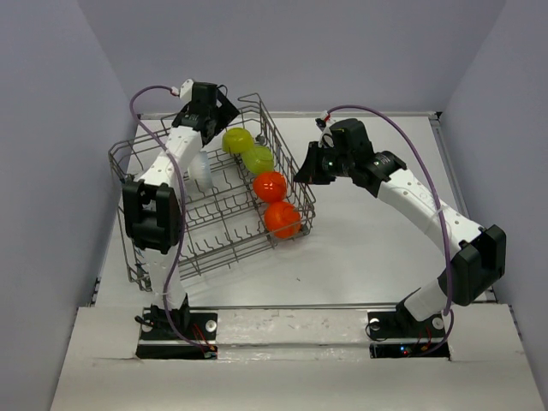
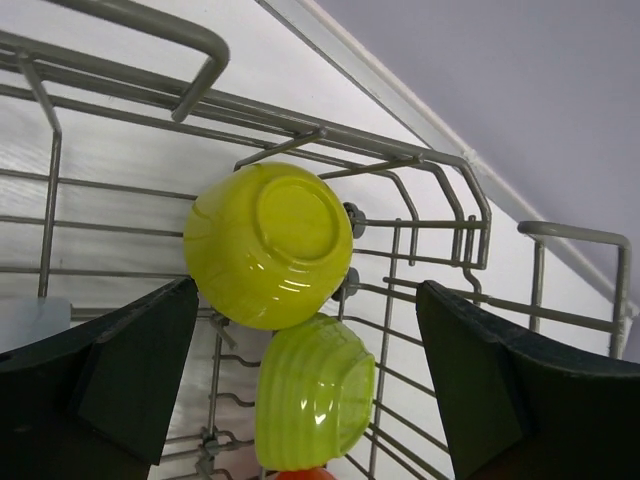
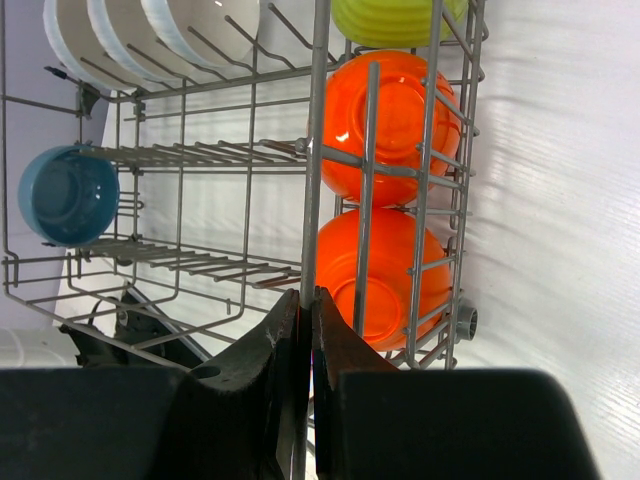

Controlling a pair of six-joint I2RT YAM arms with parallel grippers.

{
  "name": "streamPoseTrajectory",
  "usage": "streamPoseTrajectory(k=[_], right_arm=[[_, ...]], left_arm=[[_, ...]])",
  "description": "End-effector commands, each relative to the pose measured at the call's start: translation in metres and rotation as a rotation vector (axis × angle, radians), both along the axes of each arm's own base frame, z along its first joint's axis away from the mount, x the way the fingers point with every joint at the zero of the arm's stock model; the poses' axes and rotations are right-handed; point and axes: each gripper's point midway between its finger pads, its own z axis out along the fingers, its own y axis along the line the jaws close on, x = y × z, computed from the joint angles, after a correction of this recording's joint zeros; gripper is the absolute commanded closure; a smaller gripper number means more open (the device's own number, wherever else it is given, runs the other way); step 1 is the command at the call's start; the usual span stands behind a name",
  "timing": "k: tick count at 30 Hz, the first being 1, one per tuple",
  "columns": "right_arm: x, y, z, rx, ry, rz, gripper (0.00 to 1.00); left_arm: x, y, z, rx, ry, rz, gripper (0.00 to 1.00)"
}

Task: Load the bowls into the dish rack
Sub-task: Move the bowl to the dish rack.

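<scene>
Left claw (image 2: pixel 308 290) released over yellow-green bowl (image 2: pixel 270 245) base-up, right claw (image 3: pixel 308 320) pinching dish rack (image 3: pixel 318 100) wire

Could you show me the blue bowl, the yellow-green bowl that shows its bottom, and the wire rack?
blue bowl (image 3: pixel 67 195): right wrist view, middle of its round face.
smooth yellow-green bowl (image 2: pixel 295 215): left wrist view, its flat base.
dish rack (image 3: pixel 319 100): right wrist view, thick upright bar of its frame.
</scene>
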Motion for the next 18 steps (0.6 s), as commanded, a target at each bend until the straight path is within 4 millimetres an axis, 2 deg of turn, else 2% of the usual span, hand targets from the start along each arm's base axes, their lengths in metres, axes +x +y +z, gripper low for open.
streamPoseTrajectory(k=[1,4,8,13,18], right_arm=[[0.001,-0.010,-0.001,-0.047,-0.027,0.012,0.94],[0.001,-0.010,0.000,-0.047,-0.029,0.011,0.94],[0.002,-0.009,-0.001,-0.047,-0.026,0.009,0.94],[0.001,-0.009,-0.002,-0.045,-0.022,0.007,0.94],[0.000,-0.012,-0.003,-0.052,-0.021,0.001,0.94]], left_arm=[[-0.018,0.013,0.052,-0.097,-0.089,0.170,0.01],[-0.027,0.016,0.054,-0.176,-0.091,0.265,0.01],[-0.027,0.006,0.055,-0.252,-0.093,0.311,0.01],[-0.024,-0.006,0.041,-0.322,-0.053,0.374,0.01],[-0.026,-0.006,0.030,-0.323,-0.062,0.469,0.01]])
